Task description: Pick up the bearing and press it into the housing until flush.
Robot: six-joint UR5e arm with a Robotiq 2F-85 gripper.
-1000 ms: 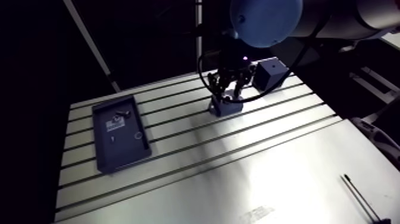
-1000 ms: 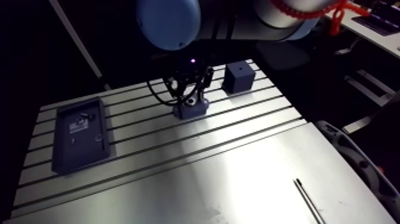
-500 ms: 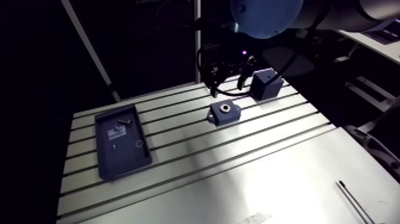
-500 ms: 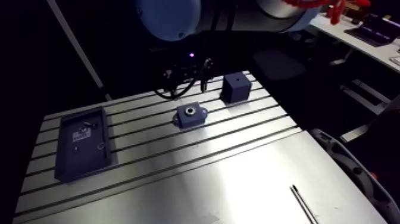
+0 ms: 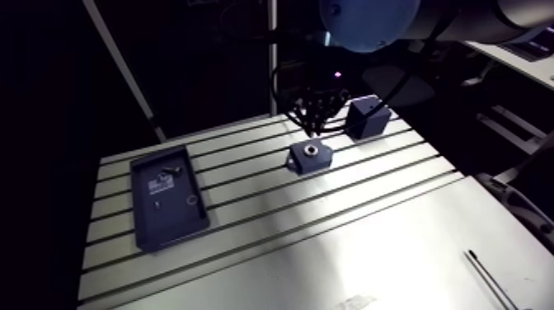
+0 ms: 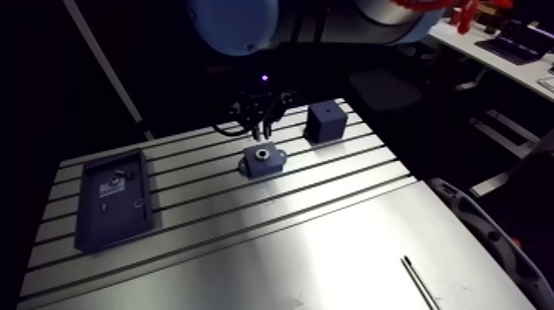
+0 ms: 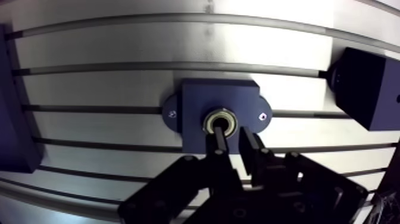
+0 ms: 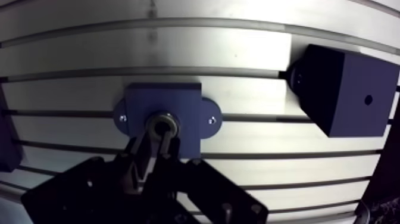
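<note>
The dark blue housing (image 7: 196, 98) lies flat on the slotted table, with two small screws on its ears. The silver bearing ring (image 7: 219, 123) sits in its centre bore and stands a little proud of the top face. My gripper (image 7: 234, 132) hovers just above the bore with its fingers brought together and nothing held between them. In the arm view the gripper (image 5: 316, 124) hangs a short way over the housing (image 5: 310, 155).
A dark blue cube (image 5: 367, 117) stands close beside the housing, toward the table's back right. A dark tray (image 5: 167, 196) with a few small parts lies at the left. A thin black rod (image 5: 490, 280) rests on the smooth plate at the front right.
The gripper was down on the housing, then rose off it with fingers spread. Its fingers have now come together above the bearing, which stays in the bore.
</note>
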